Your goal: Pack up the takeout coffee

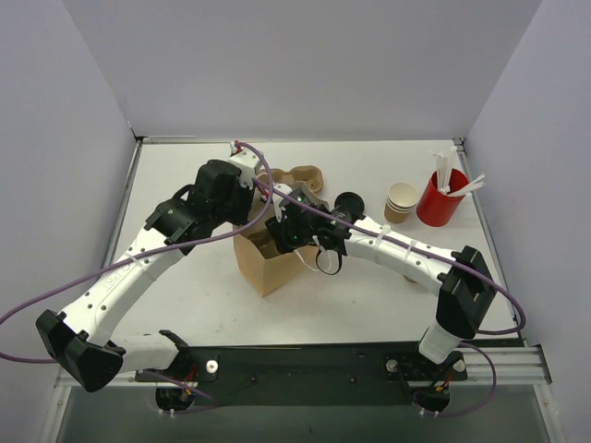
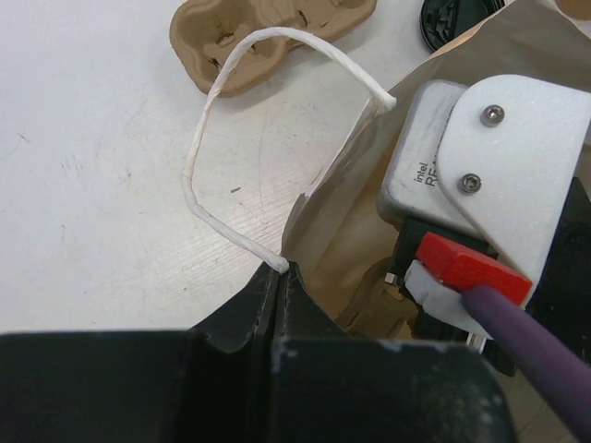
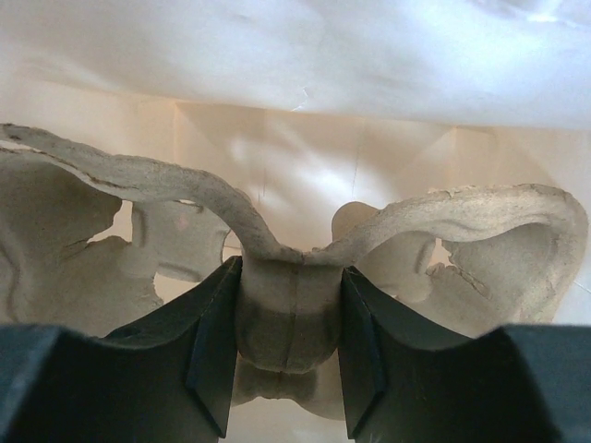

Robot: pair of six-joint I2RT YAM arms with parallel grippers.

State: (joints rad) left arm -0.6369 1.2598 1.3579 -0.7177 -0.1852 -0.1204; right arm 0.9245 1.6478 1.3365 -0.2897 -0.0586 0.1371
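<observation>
A brown paper bag (image 1: 263,268) stands open in the middle of the table. My left gripper (image 1: 247,220) is shut on the bag's rim (image 2: 319,217), at the foot of its white twisted handle (image 2: 212,120). My right gripper (image 1: 279,240) reaches down into the bag and is shut on the centre post of a pulp cup carrier (image 3: 288,309), held inside the bag's pale walls (image 3: 305,157). The tan kraft coffee cups are visible in the top view. A black round thing (image 1: 349,203) lies behind the right arm; I cannot tell if it is the lid.
A second pulp carrier (image 1: 297,175) lies on the table behind the bag and also shows in the left wrist view (image 2: 268,37). A stack of tan lidless cups (image 1: 401,203) and a red cup with white sticks (image 1: 441,197) stand at the back right.
</observation>
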